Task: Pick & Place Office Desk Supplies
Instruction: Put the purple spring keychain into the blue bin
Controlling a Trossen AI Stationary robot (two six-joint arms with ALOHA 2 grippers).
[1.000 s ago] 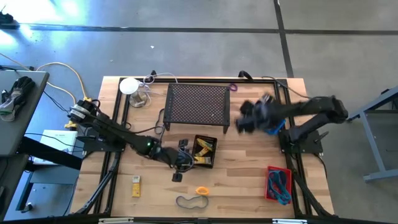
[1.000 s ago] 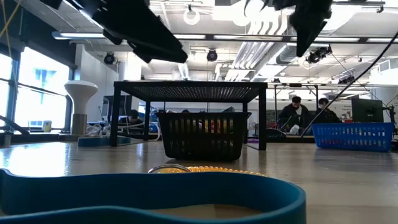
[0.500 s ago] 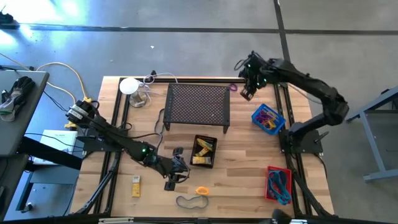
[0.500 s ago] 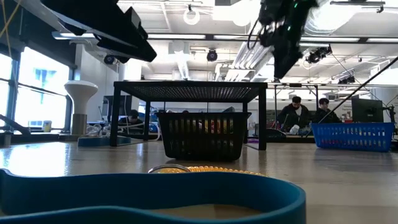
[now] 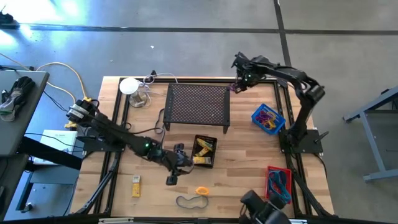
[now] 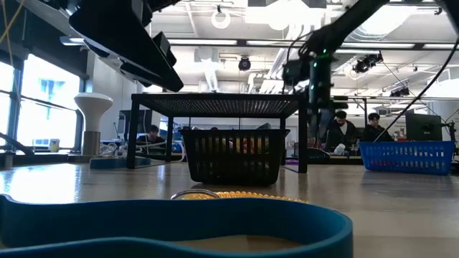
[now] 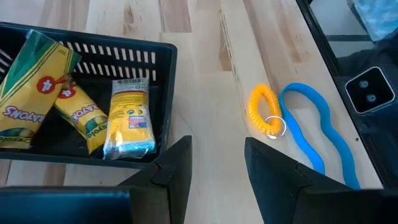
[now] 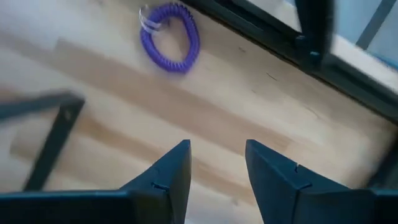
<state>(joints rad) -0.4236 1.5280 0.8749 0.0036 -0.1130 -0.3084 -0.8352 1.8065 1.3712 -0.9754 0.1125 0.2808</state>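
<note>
The black mesh basket (image 5: pixel 204 151) in the middle of the wooden table (image 5: pixel 242 155) holds yellow crayon packets (image 7: pixel 74 99), three of which show in the left wrist view. A blue basket (image 5: pixel 268 119) near the right edge carries a mix of coloured pieces, and a red basket (image 5: pixel 278 184) at the front right contains blue loops. The large black perforated stand (image 5: pixel 198 106) sits toward the back of the table. The left gripper (image 5: pixel 171 176) hovers just beside the black basket's front left corner, its fingers (image 7: pixel 177 168) apart and empty; an orange coil ring (image 7: pixel 265 113) and a blue band (image 7: pixel 314 134) lie touching each other on the wood a little ahead of it. The right gripper (image 5: pixel 238 85) is over the back of the table by the stand's right rear corner, its fingers (image 8: pixel 173 171) parted with nothing between them, and a purple coil ring (image 8: pixel 170 37) lies on the boards near it. One more yellow packet (image 5: pixel 135 185) lies alone at the front left, well apart from both grippers. A white lamp-like object (image 5: pixel 129 86) stands at the back left corner. Beyond the table the low view shows an open workshop with bright ceiling lights, tall windows and two seated people (image 6: pixel 355 130).
</note>
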